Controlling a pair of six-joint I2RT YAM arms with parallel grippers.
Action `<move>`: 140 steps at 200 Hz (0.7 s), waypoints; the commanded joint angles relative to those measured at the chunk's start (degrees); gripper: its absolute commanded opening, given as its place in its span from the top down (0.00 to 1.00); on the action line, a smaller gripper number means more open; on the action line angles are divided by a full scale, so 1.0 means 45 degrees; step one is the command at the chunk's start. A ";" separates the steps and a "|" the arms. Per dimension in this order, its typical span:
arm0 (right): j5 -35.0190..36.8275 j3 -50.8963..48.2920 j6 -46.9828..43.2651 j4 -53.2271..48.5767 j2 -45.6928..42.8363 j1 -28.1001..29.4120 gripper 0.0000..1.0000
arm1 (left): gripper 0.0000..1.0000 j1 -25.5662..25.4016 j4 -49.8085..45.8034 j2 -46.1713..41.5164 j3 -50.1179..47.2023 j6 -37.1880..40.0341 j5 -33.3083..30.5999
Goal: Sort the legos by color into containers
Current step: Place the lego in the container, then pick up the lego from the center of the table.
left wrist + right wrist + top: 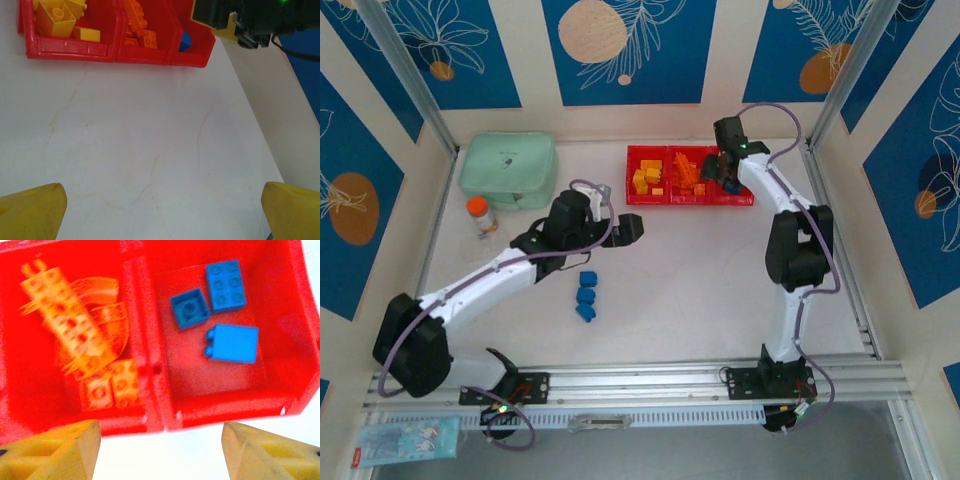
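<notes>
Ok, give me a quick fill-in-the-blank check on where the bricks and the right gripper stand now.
1. The blue plastic bricks lying in the end compartment of the red plastic bins number ___.
2. The loose small bricks on the white table are all ___.
3. The long studded piece in the middle compartment is ___.
4. The right gripper, above the bins, holds nothing and its jaws are ___.

Missing words: three; blue; orange; open.
</notes>
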 commanded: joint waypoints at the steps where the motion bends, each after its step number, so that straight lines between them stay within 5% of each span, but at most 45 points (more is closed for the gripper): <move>1: -0.0164 -0.1025 0.0309 0.0252 -0.1414 0.0665 0.33 | 0.01 0.0066 -0.0686 -0.0994 -0.0556 0.0382 -0.0459; 67: -0.0384 -0.4067 0.1157 0.0444 -0.3674 0.3857 0.28 | 0.01 0.0246 -0.3076 -0.4585 -0.2365 0.0495 -0.1909; 140: -0.0877 -0.4025 0.2182 0.1125 -0.2233 0.7722 0.22 | 0.01 0.0286 -0.5879 -0.8175 -0.3667 -0.0017 -0.3412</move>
